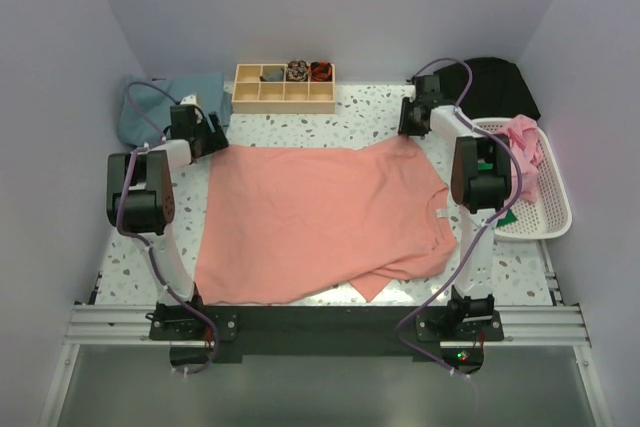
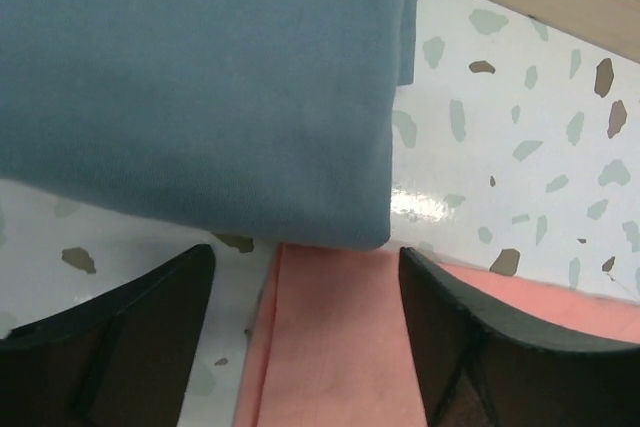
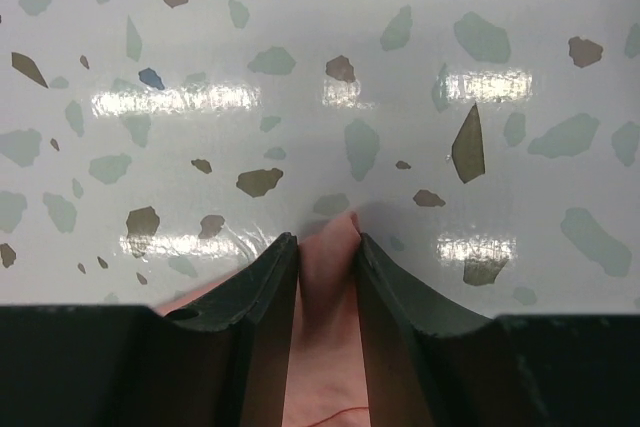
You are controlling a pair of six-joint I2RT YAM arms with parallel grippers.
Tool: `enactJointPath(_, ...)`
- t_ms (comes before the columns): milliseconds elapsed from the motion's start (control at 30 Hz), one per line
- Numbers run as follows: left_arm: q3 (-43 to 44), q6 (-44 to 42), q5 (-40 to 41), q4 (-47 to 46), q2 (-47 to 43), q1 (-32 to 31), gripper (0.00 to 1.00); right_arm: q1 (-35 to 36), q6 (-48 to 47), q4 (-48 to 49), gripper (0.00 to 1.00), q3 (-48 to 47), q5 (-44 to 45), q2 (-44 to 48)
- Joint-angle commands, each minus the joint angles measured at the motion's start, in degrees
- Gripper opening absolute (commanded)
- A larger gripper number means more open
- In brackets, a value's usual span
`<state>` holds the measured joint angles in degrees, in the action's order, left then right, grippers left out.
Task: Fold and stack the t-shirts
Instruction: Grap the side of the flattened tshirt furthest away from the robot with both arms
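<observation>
The salmon t-shirt (image 1: 320,217) lies spread flat across the middle of the desk (image 1: 372,123), its near hem rumpled. The left tool (image 2: 305,265) stands wide open over the shirt's far left corner; salmon cloth lies in the gap between its 2 fingers, which grip nothing. Just beyond that corner, touching it, rests the folded teal t-shirt (image 2: 200,77), beside the wooden tray (image 1: 283,97) at the far edge. The right tool (image 3: 327,247) is at the shirt's far right corner, its 2 fingers drawn close and pinching a raised peak of salmon cloth. At the right, a white basket (image 1: 553,215) holds a crumpled pink t-shirt (image 1: 525,147).
</observation>
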<state>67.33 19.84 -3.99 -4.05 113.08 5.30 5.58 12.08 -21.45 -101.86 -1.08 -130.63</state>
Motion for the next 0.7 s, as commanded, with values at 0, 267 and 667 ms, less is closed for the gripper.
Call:
enactJointPath(0,3.5,-2.7,-4.9,4.0,3.9,0.5,0.69,-0.2,0.0,0.5,0.32,-3.5,-1.8,-1.4)
enactJointPath(267,0.4,-4.5,-6.4,7.7,3.4,0.5,0.47,-0.2,0.0,0.7,0.32,-0.9,-1.8,0.3)
enactJointPath(667,-1.4,-6.3,-7.3,9.4,-0.7,0.5,0.65,-0.4,-0.4,0.2,0.34,-0.5,-1.3,0.1)
